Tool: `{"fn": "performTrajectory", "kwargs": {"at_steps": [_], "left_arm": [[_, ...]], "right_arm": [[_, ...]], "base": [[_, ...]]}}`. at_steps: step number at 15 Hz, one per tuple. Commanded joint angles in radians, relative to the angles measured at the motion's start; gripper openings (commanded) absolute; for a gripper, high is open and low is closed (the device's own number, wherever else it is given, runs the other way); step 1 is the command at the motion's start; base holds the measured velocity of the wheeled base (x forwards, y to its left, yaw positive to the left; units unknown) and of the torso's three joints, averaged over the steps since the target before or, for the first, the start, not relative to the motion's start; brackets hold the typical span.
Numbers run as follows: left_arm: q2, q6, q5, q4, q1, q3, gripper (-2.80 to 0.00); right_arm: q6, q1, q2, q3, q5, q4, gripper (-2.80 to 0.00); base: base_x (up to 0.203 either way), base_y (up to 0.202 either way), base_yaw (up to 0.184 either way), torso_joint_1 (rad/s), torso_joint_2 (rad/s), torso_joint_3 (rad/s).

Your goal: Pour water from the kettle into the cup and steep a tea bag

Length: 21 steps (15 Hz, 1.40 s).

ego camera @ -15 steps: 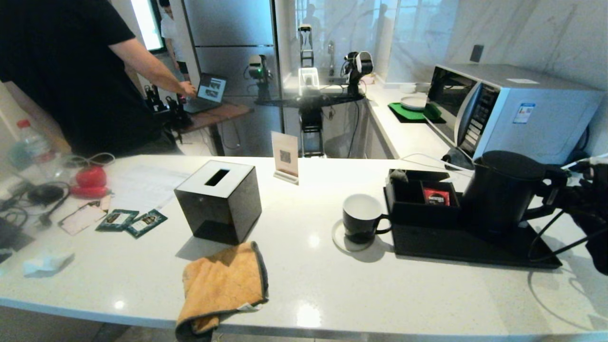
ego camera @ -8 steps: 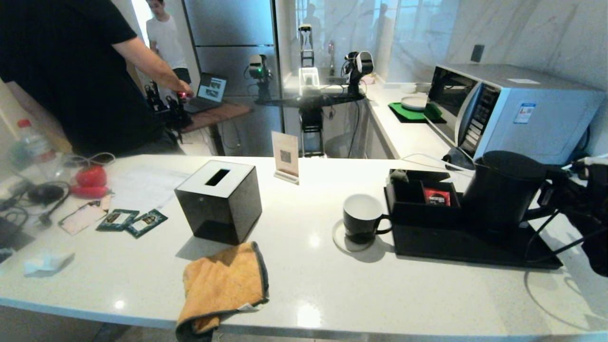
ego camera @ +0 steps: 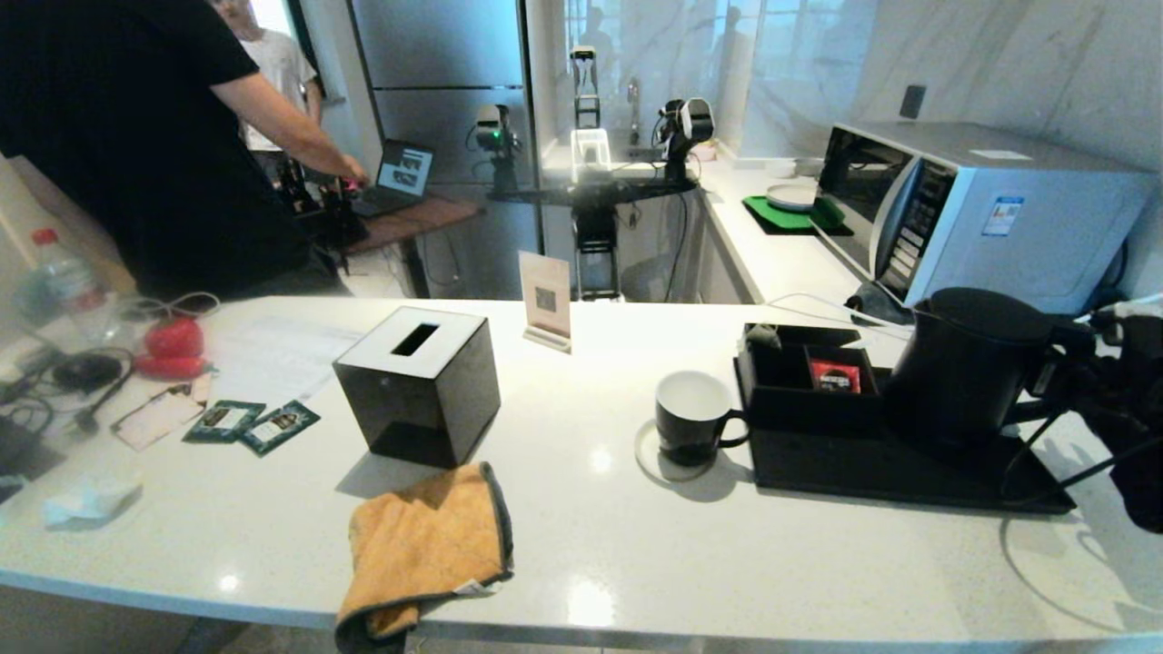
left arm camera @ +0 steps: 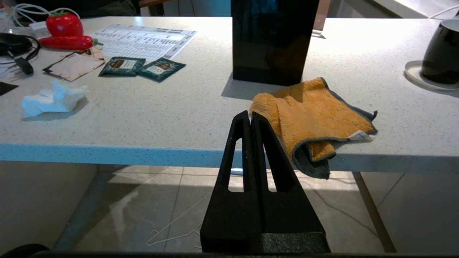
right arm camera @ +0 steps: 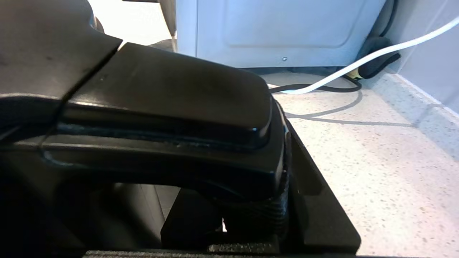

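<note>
The tall black kettle (ego camera: 963, 372) stands on a black tray (ego camera: 909, 472) at the right of the counter. My right gripper (ego camera: 1072, 372) is at its looped handle (right arm camera: 161, 107), and its fingers (right arm camera: 315, 186) are closed against the handle's ribbed grip. The black cup (ego camera: 692, 418), white inside, sits on a coaster left of the tray. A small grey-green tea bag (ego camera: 763, 336) lies in the tray's back compartment. My left gripper (left arm camera: 250, 116) is shut and empty, low in front of the counter's edge, with the cup (left arm camera: 443, 53) far off to its side.
A red sachet (ego camera: 834, 375) lies in the tray's box. A black tissue box (ego camera: 418, 381) and an orange cloth (ego camera: 427, 545) hanging over the front edge take the middle. Two green packets (ego camera: 250, 422) lie left. A microwave (ego camera: 981, 209) stands behind the kettle. A person (ego camera: 136, 136) stands at far left.
My right gripper's fingers have closed in on the kettle's handle, and the kettle has shifted slightly to the right. The left arm has not moved.
</note>
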Motion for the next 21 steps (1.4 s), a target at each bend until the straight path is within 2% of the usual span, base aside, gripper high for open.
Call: {"fn": "performTrajectory", "kwargs": {"at_steps": [1, 13, 21], "left_arm": [[0.002, 0.0, 0.0, 0.0, 0.0, 0.0, -2.8], [0.002, 0.0, 0.0, 0.0, 0.0, 0.0, -2.8], [0.002, 0.0, 0.0, 0.0, 0.0, 0.0, -2.8]], "right_arm": [[0.002, 0.004, -0.011, 0.002, 0.001, -0.009, -2.8], [0.008, 0.01, -0.117, 0.023, 0.001, 0.024, -2.8], [0.008, 0.009, -0.269, 0.145, 0.001, 0.057, -2.8]], "base": [[0.0, 0.0, 0.0, 0.0, 0.0, 0.0], [0.0, 0.0, 0.0, 0.0, 0.0, 0.0], [0.0, 0.0, 0.0, 0.0, 0.0, 0.0]]}}
